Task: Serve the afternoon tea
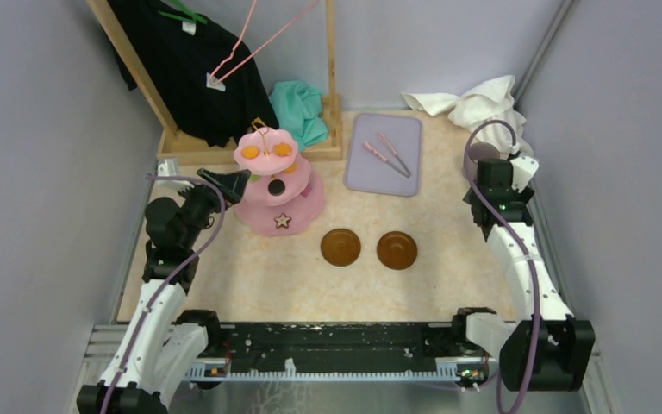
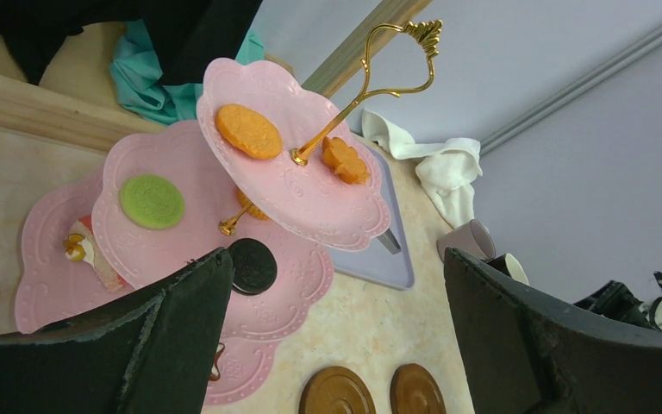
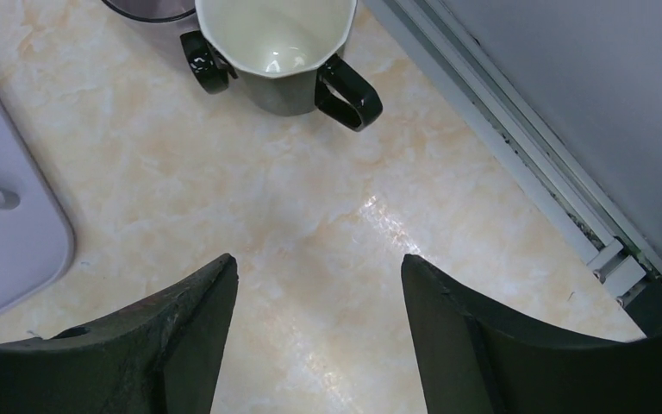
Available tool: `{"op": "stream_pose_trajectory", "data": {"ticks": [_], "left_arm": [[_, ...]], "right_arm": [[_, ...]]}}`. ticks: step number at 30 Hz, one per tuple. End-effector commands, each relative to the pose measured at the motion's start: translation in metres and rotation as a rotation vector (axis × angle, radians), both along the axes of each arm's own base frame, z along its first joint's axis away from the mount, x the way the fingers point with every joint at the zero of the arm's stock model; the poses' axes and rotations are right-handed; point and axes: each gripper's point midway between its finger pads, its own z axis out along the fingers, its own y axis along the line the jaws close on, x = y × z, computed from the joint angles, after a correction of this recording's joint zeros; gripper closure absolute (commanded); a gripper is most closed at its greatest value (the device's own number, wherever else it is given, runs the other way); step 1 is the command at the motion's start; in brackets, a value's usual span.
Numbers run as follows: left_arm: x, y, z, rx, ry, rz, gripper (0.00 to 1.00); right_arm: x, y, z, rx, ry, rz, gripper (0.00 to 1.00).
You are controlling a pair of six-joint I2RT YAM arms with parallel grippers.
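Marbled tabletop (image 3: 293,198): right gripper (image 3: 315,267), jaws spread, hangs short of the cream mug (image 3: 271,52) at frame top; left gripper (image 2: 336,259), spread too, faces the pink stand (image 1: 297,207). Reaching step; next, probably: advance, grasp the mug.

stand (image 1: 309,211): one
saucers (image 1: 340,247): two
mugs (image 3: 271,52): two
tray (image 1: 366,172): one
tongs (image 1: 386,159): one pair
orange sweets (image 2: 248,131): three
green round (image 2: 152,201): one
black round (image 2: 252,266): one
star (image 1: 282,221): one

The stand (image 2: 310,207) is pink (faintly embossed) with a gold loop (image 2: 423,33). On it: orange sweets (image 2: 248,131), a green round (image 2: 152,201), a black round (image 2: 252,266), a brown star (image 1: 283,221). The 2 saucers (image 1: 340,247) are brown, the tray (image 1: 362,177) lilac, the mug (image 3: 267,34) cream with a black handle (image 3: 349,90), the table (image 3: 293,198) peach marble.
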Motion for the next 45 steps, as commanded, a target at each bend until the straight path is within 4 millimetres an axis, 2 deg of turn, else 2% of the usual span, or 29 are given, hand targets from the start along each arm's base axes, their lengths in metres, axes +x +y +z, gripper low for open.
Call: {"op": "stream_pose_trajectory", "data": {"ticks": [1, 6, 13, 23, 31, 38, 45], "left_arm": [[-0.006, -0.007, 0.017, 0.018, -0.064, -0.043, 0.04], [-0.008, -0.010, 0.016, 0.020, -0.061, -0.055, 0.04], [-0.009, -0.015, 0.012, 0.022, -0.053, -0.073, 0.04], [-0.008, -0.014, 0.006, 0.028, -0.038, -0.065, 0.05], [-0.006, -0.014, 0.005, 0.034, -0.036, -0.060, 0.05], [-0.005, -0.016, 0.001, 0.038, -0.024, -0.068, 0.05], [-0.004, -0.017, -0.003, 0.038, -0.016, -0.069, 0.05]], "right_arm": [[0.021, -0.013, 0.007, -0.012, -0.047, 0.018, 0.31], [0.027, -0.038, -0.006, -0.004, -0.041, -0.066, 0.32], [0.035, -0.057, -0.018, 0.062, -0.104, -0.187, 0.31], [0.059, -0.073, 0.008, 0.153, -0.246, -0.302, 0.29], [0.079, -0.085, 0.015, 0.177, -0.270, -0.340, 0.29], [0.093, -0.102, 0.007, 0.204, -0.275, -0.382, 0.29], [0.117, -0.111, -0.015, 0.225, -0.249, -0.375, 0.31]]}}
